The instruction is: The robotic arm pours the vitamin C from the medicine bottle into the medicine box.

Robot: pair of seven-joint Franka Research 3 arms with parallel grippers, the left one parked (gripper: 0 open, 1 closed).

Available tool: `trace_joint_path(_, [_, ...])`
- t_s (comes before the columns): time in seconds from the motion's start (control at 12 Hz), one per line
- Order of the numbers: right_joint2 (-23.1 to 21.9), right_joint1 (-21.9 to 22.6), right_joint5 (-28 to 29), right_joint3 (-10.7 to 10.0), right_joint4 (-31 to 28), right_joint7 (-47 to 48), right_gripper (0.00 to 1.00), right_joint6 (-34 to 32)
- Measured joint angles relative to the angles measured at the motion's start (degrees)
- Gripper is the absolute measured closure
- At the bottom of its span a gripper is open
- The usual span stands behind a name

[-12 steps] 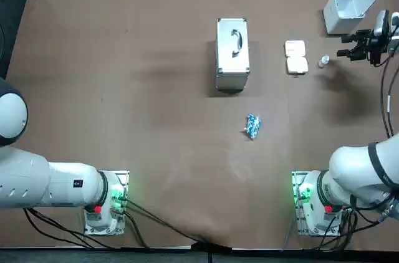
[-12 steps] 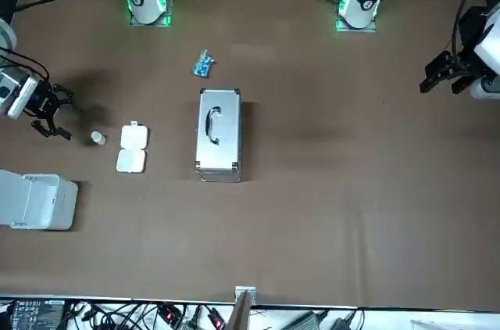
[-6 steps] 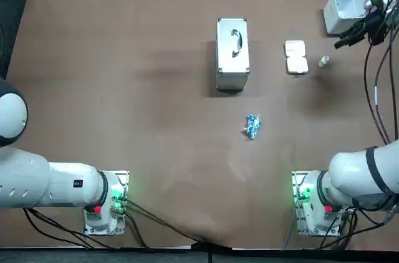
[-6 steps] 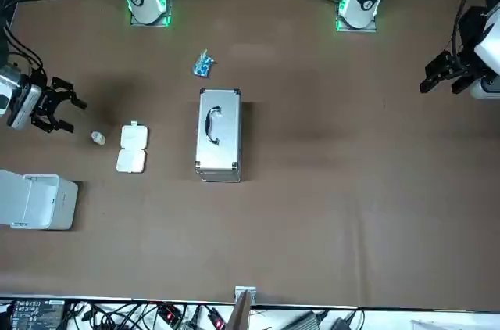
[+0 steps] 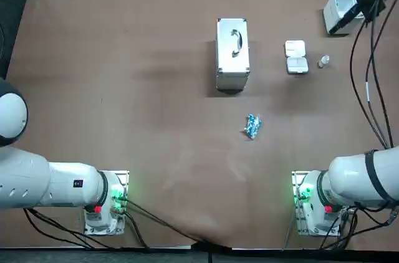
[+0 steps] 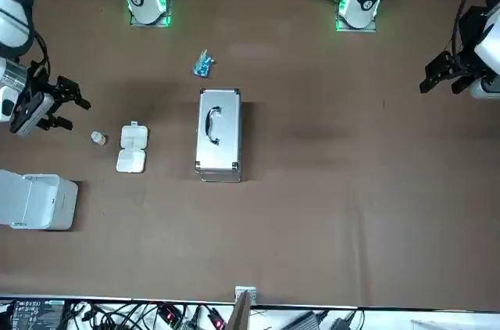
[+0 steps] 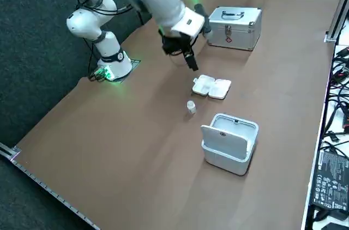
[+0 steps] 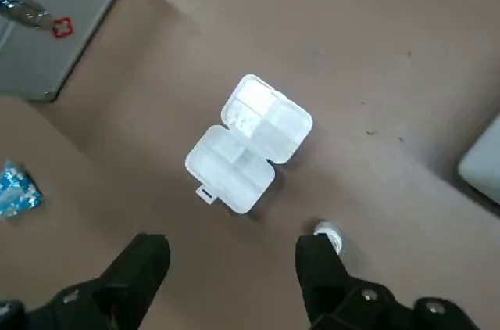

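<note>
A silver metal case [image 5: 232,54], handle facing up, sits on the brown desk [image 5: 124,88]. A small blue packet [image 5: 252,126] lies near it. A white bin [image 7: 229,144], lid raised, stands well apart.

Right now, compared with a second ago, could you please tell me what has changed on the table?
The right gripper has swung away from the medicine bottle toward the table's far edge, apparently rising, fingers open and empty. Nothing was grasped or released. The medicine bottle, open medicine box, silver case, blue packet and white bin stayed put.
</note>
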Motion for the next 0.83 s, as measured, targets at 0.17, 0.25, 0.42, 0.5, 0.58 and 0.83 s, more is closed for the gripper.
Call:
trace_joint_path(0.17, [-0.66,1.7,-5.61,1.32,2.57,7.82,0.0,-2.11])
trace_joint_path(0.25, [-0.79,2.91,-8.21,1.53,4.18,11.37,0.0,-3.81])
trace_joint_path(0.42, [-0.88,5.31,-11.07,1.57,7.74,18.36,0.0,-8.51])
trace_joint_path(0.5, [-1.02,6.39,-11.9,1.56,9.14,21.47,0.0,-10.29])
trace_joint_path(0.58, [-1.36,7.46,-12.88,1.52,10.07,24.85,0.0,-11.49])
trace_joint_path(0.83, [-3.45,10.57,-14.61,1.48,10.9,36.33,0.0,-14.96])
